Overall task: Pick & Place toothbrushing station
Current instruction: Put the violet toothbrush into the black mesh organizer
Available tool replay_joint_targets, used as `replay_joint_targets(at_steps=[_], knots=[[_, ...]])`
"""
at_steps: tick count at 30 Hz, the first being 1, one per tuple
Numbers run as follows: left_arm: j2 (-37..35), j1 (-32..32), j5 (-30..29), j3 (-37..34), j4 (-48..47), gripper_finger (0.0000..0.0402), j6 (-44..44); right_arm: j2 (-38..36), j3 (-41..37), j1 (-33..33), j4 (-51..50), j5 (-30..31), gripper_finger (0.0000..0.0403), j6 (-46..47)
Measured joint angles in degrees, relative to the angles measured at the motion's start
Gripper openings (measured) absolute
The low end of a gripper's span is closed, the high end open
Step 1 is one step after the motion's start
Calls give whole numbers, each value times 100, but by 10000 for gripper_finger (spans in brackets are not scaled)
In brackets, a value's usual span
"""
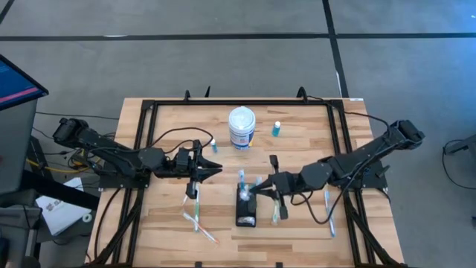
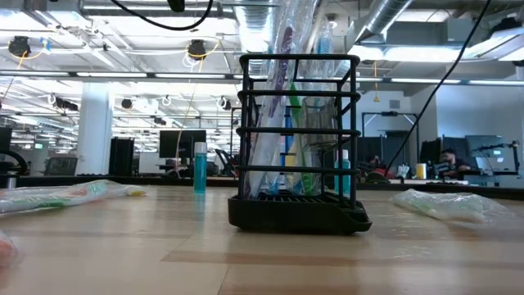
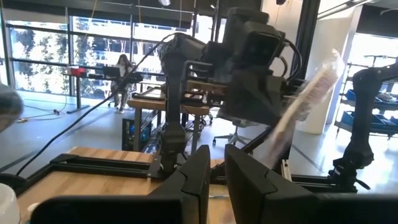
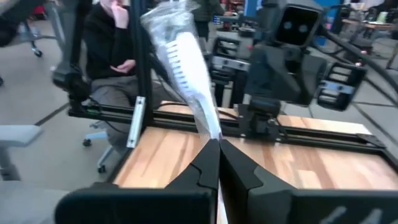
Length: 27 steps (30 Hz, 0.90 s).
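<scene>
The toothbrushing station point(image 1: 246, 211) is a black slotted holder near the table's front middle. In the low view the station point(image 2: 299, 209) has several wrapped toothbrushes standing in it. My right gripper point(image 1: 257, 187) hovers just over its far end, shut on a plastic-wrapped white toothbrush point(image 4: 183, 68). That toothbrush point(image 3: 305, 106) also shows in the left wrist view. My left gripper point(image 1: 217, 168) waits left of the station, pointing toward the table's right. Its fingers point(image 3: 199, 177) stand a narrow gap apart with nothing between them. My right gripper pinches the wrapped toothbrush by its handle point(image 4: 213, 134) between the two fingers. The fingers come about level from the table's right and lie across it. The toothbrush stands slanted upward from the fingers, head up, lifted clear of the table.
A white tub with a blue label point(image 1: 242, 126) and a small blue bottle point(image 1: 277, 129) stand at the far middle. Wrapped toothbrushes lie on the table at the front left point(image 1: 197, 219) and front right point(image 1: 328, 212). A black frame point(image 1: 338, 141) borders the work area.
</scene>
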Motion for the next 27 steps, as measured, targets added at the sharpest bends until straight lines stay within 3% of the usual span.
replay_joint_targets(at_steps=[7,17,27], knots=[[2,0,2,0,0,43,-2,-2,2,394,228,289,0,-3],[2,-17,4,0,-17,43,-4,-2,-47,798,-52,1203,0,283],[7,-17,2,2,-60,43,-7,2,-721,880,792,1253,0,506]])
